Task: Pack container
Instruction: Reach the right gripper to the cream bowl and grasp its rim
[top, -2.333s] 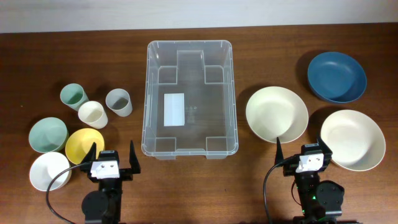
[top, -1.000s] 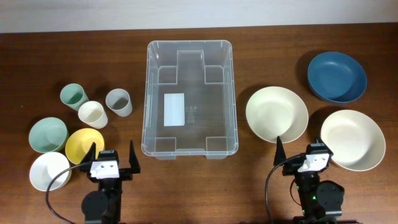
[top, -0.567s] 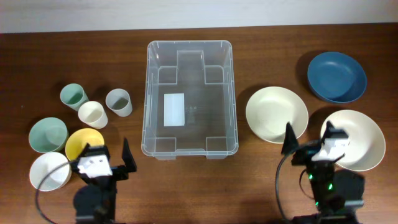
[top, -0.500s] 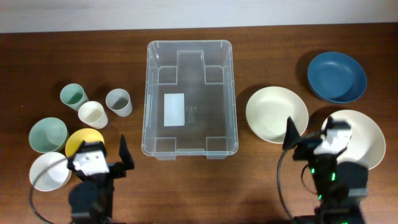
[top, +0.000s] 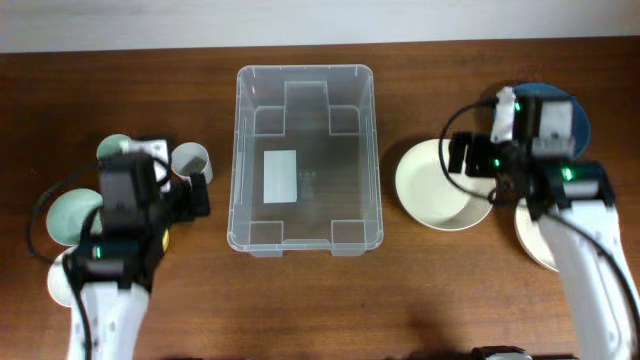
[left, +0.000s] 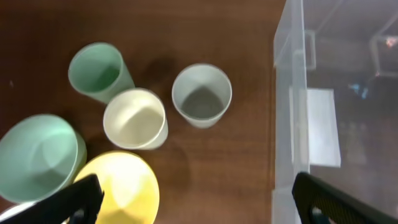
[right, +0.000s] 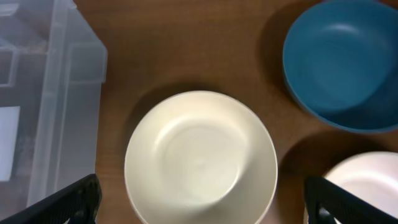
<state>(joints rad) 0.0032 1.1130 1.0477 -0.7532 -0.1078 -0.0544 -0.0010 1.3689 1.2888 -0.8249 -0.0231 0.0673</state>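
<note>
Left pincer (left: 198, 198): spread wide, holding nothing, above the counter (left: 242, 162). The grey cup (left: 201, 95) and cream cup (left: 135, 118) stand just ahead of it; the container (left: 298, 93) stands at its right. Right pincer (right: 202, 202): spread wide, holding nothing, above the cream plate (right: 200, 155). The container lies at its left, the blue bowl (right: 342, 62) ahead and to the right.
</note>
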